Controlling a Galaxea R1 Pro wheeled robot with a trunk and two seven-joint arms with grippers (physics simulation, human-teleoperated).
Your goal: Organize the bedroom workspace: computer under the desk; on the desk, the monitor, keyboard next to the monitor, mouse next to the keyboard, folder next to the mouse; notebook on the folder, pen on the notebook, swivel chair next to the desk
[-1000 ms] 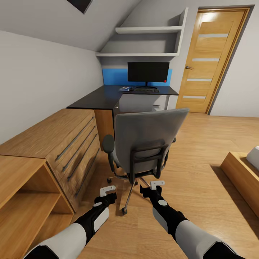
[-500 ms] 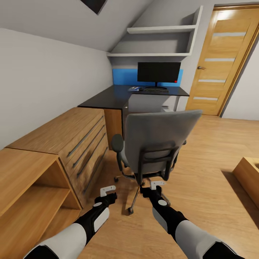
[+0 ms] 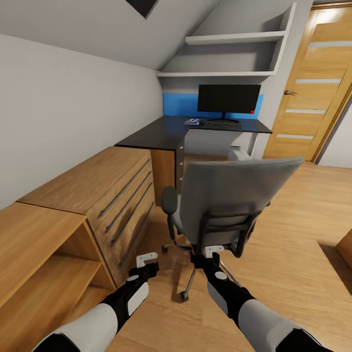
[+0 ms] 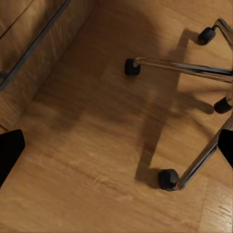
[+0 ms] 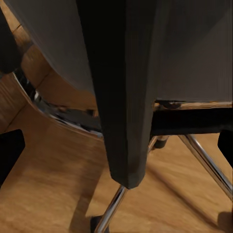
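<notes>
The grey swivel chair (image 3: 234, 193) stands with its back to me, hiding its seat and any folder on it. Beyond it, the dark desk (image 3: 156, 136) carries the black monitor (image 3: 229, 99), the keyboard (image 3: 222, 124) and a small blue-white item (image 3: 191, 121) that I cannot identify. A pale box, likely the computer (image 3: 240, 154), sits under the desk. My left gripper (image 3: 148, 261) hangs open above the floor beside the chair's castor (image 4: 167, 178). My right gripper (image 3: 212, 252) is open just behind the chair's black back support (image 5: 121, 97), touching nothing.
A wooden dresser (image 3: 98, 186) with long handles and an open wooden shelf unit (image 3: 34, 254) line the left wall. White shelves (image 3: 234, 39) hang above the desk. A wooden door (image 3: 318, 93) is at the back right. Bare wooden floor lies right of the chair.
The whole view has shifted: the chair, desk and door sit further right and the chair looms larger and closer. Both arms keep the same pose and stay open.
</notes>
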